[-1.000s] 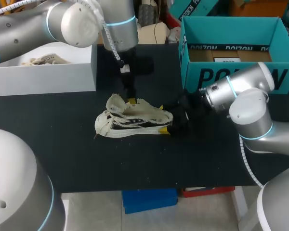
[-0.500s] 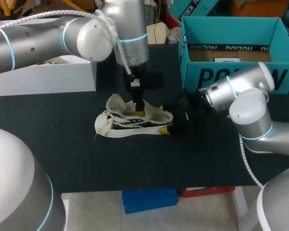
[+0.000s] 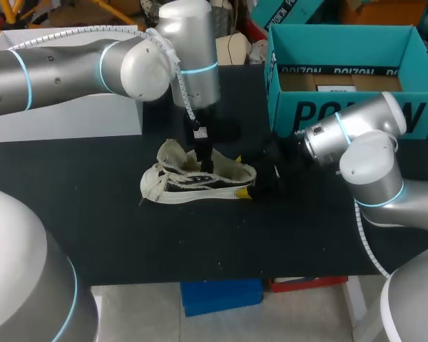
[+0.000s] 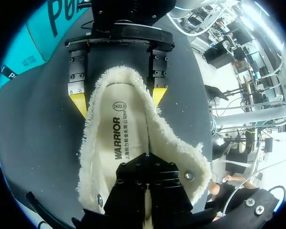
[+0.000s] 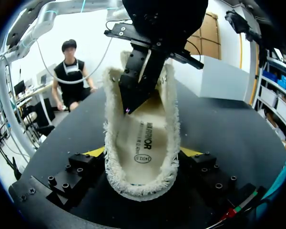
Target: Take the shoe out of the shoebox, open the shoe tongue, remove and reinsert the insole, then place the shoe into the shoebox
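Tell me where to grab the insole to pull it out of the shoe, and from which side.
Pinch the insole near its middle, coming straight down through the open top of the shoe. It lies flat, walled by the frayed collar on both sides, so only the top is free; the right gripper clamps the heel from outside, which should steady the pull.

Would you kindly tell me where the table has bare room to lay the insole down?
The widest bare strip of table runs between the shoe and the near edge. A smaller patch lies beside the toe, before the white box. Crowded: the shoe itself, where left gripper and right gripper meet, and the gap to the teal box.
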